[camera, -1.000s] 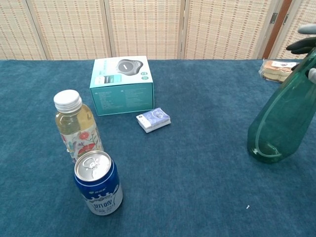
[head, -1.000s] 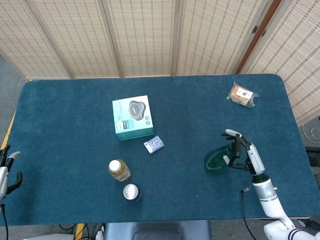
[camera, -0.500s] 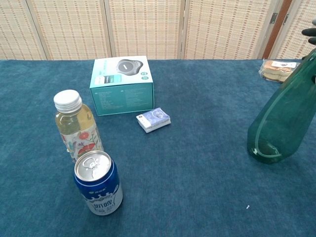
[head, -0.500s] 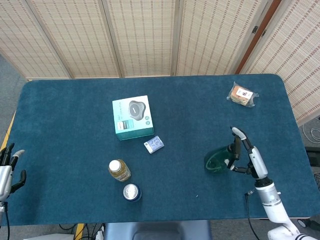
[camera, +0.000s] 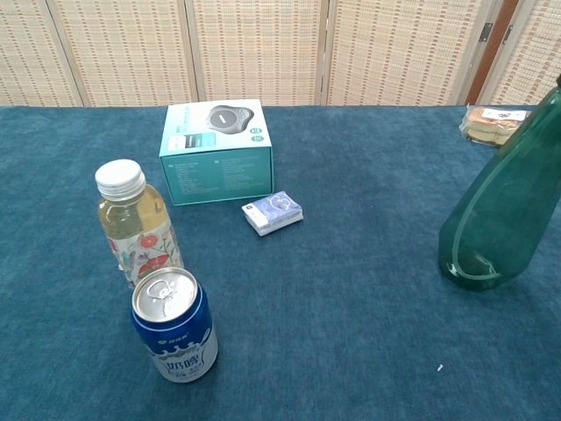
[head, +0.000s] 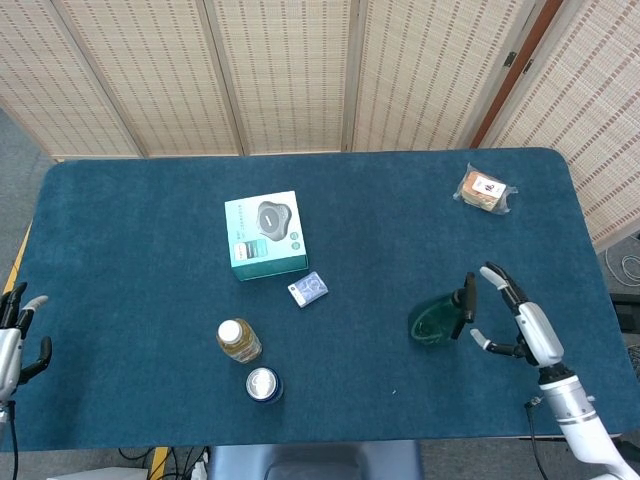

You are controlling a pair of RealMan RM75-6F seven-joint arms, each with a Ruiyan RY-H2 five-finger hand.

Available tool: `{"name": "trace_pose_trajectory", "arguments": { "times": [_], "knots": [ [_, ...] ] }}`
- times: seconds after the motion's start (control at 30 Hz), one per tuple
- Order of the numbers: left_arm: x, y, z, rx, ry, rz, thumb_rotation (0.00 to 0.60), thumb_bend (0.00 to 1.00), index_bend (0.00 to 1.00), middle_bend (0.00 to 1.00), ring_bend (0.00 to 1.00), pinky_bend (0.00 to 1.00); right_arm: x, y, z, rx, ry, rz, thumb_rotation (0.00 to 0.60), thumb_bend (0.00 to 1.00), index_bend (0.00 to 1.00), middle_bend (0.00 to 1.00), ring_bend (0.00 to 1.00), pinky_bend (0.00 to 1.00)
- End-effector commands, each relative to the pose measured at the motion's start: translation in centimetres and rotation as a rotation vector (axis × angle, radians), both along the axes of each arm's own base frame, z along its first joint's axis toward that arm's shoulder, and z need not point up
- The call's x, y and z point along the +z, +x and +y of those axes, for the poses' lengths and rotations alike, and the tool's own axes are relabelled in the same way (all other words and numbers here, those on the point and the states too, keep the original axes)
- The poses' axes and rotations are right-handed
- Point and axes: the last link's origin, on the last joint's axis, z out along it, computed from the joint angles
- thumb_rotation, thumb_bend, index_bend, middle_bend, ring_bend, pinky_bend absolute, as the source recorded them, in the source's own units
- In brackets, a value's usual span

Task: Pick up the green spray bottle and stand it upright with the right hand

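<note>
Tabletop (head: 150,240): blue cloth. Spray bottle (camera: 504,206): green, upright near right edge. Box (head: 265,235): teal, centre-left. Right hand (head: 525,322): just beside bottle, fingers spread, holding nothing. Left hand (head: 15,335): at left edge, fingers apart, empty.

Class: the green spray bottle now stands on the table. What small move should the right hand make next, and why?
Probably draw the right hand a little further away from the green spray bottle. The bottle stands upright on its base, and the hand's fingers are spread beside it without touching, so nothing seems left to do but clear away.
</note>
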Motion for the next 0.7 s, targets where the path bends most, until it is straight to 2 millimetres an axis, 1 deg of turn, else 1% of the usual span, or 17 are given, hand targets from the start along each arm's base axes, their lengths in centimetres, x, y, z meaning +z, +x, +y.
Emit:
{"name": "trace_pose_trajectory", "arguments": {
  "times": [0.03, 0.2, 0.33, 0.47, 0.57, 0.7],
  "knots": [
    [0.0, 0.0, 0.1, 0.005, 0.003, -0.005, 0.6, 0.51, 0.16, 0.0, 0.0, 0.0, 1.9, -0.5, 1.4, -0.061, 0.041, 0.155, 0.6, 0.2, 0.03, 0.01, 0.0, 0.1],
    [0.0, -0.1, 0.0, 0.014, 0.001, 0.007, 0.6, 0.51, 0.16, 0.0, 0.0, 0.0, 3.4, -0.6, 2.4, -0.09, 0.067, 0.289, 0.6, 0.2, 0.03, 0.0, 0.0, 0.1],
    [0.0, 0.1, 0.0, 0.014, 0.001, 0.011, 0.6, 0.51, 0.16, 0.0, 0.0, 0.0, 4.7, -0.9, 3.1, -0.12, 0.077, 0.436, 0.6, 0.21, 0.03, 0.0, 0.0, 0.1],
    [-0.3, 0.5, 0.2, 0.003, -0.004, 0.016, 0.6, 0.51, 0.16, 0.0, 0.0, 0.0, 5.6, -1.2, 3.3, -0.15, 0.093, 0.591, 0.6, 0.21, 0.03, 0.01, 0.0, 0.1],
    [-0.5, 0.8, 0.3, -0.003, -0.008, 0.021, 0.6, 0.51, 0.16, 0.0, 0.0, 0.0, 6.0, -1.6, 3.2, -0.174, 0.102, 0.708, 0.6, 0.22, 0.03, 0.01, 0.0, 0.1],
    [-0.8, 1.0, 0.4, -0.008, -0.01, 0.014, 0.6, 0.51, 0.16, 0.0, 0.0, 0.0, 6.0, -1.7, 3.0, -0.183, 0.096, 0.81, 0.6, 0.22, 0.03, 0.01, 0.0, 0.1]
  ]
}}
